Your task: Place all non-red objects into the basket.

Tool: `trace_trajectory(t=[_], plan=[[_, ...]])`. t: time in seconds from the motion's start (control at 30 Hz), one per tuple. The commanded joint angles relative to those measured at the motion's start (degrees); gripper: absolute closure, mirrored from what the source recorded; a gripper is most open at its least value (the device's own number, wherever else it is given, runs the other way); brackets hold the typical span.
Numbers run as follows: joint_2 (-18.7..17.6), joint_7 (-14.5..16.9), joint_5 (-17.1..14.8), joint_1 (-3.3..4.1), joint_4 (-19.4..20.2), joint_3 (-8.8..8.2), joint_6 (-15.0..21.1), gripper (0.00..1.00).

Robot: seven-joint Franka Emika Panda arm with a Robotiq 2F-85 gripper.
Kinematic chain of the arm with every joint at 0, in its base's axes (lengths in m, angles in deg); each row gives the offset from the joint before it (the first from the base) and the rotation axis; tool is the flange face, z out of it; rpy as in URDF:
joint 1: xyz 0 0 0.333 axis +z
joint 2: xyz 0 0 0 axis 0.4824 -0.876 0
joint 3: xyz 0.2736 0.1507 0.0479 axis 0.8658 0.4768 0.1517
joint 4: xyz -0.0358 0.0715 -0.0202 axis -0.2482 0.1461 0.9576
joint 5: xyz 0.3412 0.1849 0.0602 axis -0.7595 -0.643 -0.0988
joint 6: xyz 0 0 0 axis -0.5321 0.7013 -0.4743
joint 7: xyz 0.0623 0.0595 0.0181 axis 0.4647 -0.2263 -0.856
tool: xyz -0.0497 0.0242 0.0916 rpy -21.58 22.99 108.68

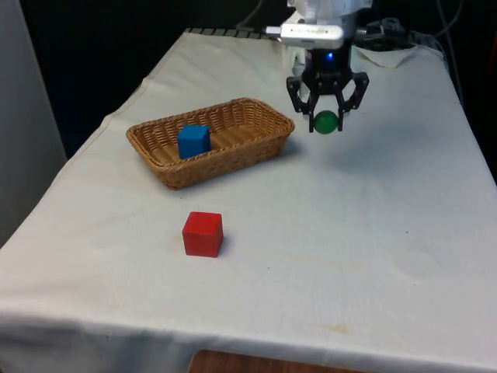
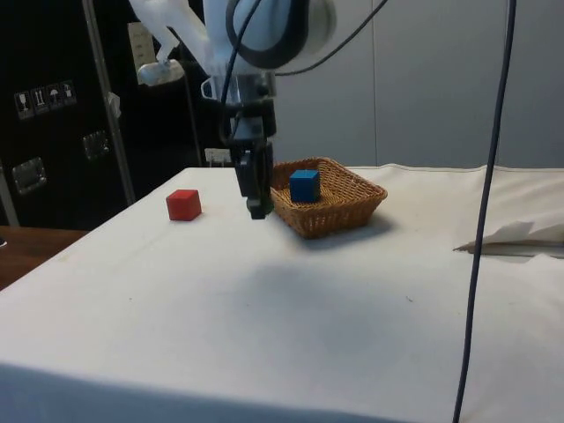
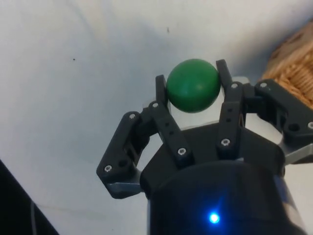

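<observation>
The gripper (image 1: 327,116) hangs above the tabletop (image 1: 373,233) beside the basket (image 1: 268,118), fingers (image 3: 161,93) clamped on the green ball (image 1: 326,122), which seemingly needs carrying over the rim and releasing beside the blue cube (image 1: 193,141).

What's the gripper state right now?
Gripper: shut on the green ball, held above the cloth beside the basket.

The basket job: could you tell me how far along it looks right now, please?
Done: the blue cube already sits in the basket. In hand: the gripper holds the green ball above the cloth, beside the basket. Left: dropping it in. The red cube stays out.
</observation>
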State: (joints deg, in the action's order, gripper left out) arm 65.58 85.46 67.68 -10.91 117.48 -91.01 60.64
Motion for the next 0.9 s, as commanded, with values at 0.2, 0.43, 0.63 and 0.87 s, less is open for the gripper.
trace_trajectory(t=[0.2,0.43,0.63,0.87], plan=[[4.81,1.38,0.97,0.06,2.23,-2.12,-2.18,1.00],[8.25,2.86,1.20,-0.11,4.87,-3.67,-2.06,1.00],[8.42,4.41,0.92,-0.29,5.33,-4.98,-2.01,1.00],[8.02,7.45,0.52,-0.40,5.21,-7.96,-2.12,1.00]])
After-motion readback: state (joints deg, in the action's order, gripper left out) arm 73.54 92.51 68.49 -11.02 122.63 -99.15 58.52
